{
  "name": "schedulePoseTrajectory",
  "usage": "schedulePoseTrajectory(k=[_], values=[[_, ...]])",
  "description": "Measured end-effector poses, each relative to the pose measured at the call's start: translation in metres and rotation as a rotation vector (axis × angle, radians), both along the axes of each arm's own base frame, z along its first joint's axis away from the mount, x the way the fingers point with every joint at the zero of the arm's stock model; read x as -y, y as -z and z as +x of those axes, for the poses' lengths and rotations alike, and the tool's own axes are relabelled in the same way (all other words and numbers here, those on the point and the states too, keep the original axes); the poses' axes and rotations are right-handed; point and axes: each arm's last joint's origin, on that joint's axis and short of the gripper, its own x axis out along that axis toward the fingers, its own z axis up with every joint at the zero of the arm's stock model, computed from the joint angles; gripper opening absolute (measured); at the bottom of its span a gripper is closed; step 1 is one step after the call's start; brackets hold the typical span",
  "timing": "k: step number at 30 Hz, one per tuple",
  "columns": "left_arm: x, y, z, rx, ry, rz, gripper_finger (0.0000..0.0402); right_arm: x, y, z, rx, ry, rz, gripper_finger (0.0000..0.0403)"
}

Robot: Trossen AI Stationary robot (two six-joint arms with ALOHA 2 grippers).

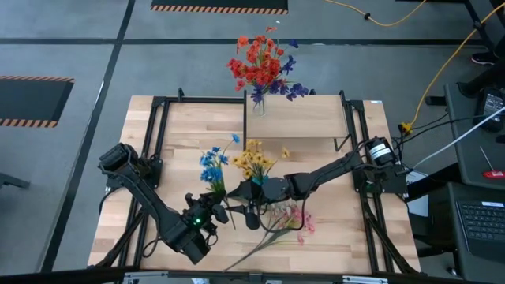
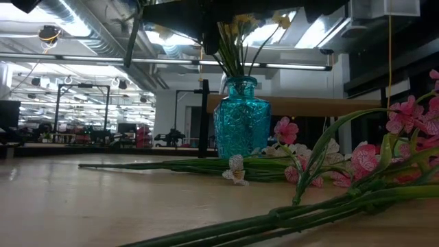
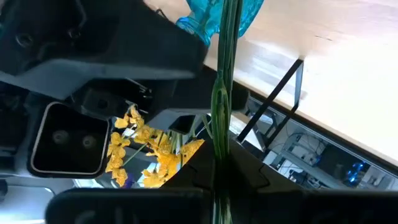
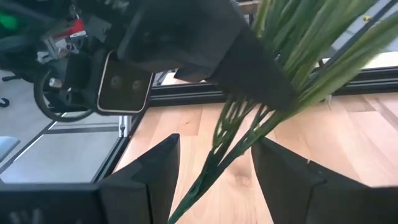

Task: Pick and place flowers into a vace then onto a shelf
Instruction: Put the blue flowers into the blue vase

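Note:
A teal glass vase [image 2: 240, 127] stands on the table and holds yellow flowers [image 1: 256, 162]; it also shows in the left wrist view [image 3: 208, 15]. My left gripper [image 1: 219, 207] is shut on the stalks of the blue flowers [image 1: 213, 162]. My right gripper [image 1: 248, 192] is open above the vase. Its fingers [image 4: 155, 174] stand on either side of green stalks [image 4: 217, 149] without touching them. Pink flowers [image 1: 288, 221] lie flat on the table in front. The shelf [image 1: 296, 117] stands at the far side. My left gripper pinches a tight bundle of green stalks [image 3: 219, 124] between its two fingers, which lie across it. The stalks run straight from the fingers to the blue blooms. The blooms stand toward the table's far side, clear of the table.
A clear vase [image 1: 258, 102] with red, orange and blue flowers [image 1: 260, 63] stands on the shelf's left part. The pink flowers' long stalks [image 2: 288, 219] cross the near table. Black frame rails [image 1: 158, 142] run along both table sides.

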Motion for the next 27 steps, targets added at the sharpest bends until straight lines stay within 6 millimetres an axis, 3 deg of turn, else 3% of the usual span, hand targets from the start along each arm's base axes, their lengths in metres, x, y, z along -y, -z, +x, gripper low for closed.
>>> schedulePoseTrajectory(k=[13,22,27], values=[[-0.0091,0.0001,0.0075,0.000,-0.036,-0.003,0.0013,0.0040,-0.0012,0.0013,0.015,0.017,0.000,0.0182],[-0.0087,0.0006,0.0075,-0.003,-0.040,-0.024,0.0015,0.0046,-0.0003,0.0014,0.015,0.013,-0.023,0.0094],[-0.0011,0.0009,0.0061,0.056,-0.034,-0.082,0.0040,0.0041,-0.0003,0.0013,0.015,0.002,-0.020,0.0029]])
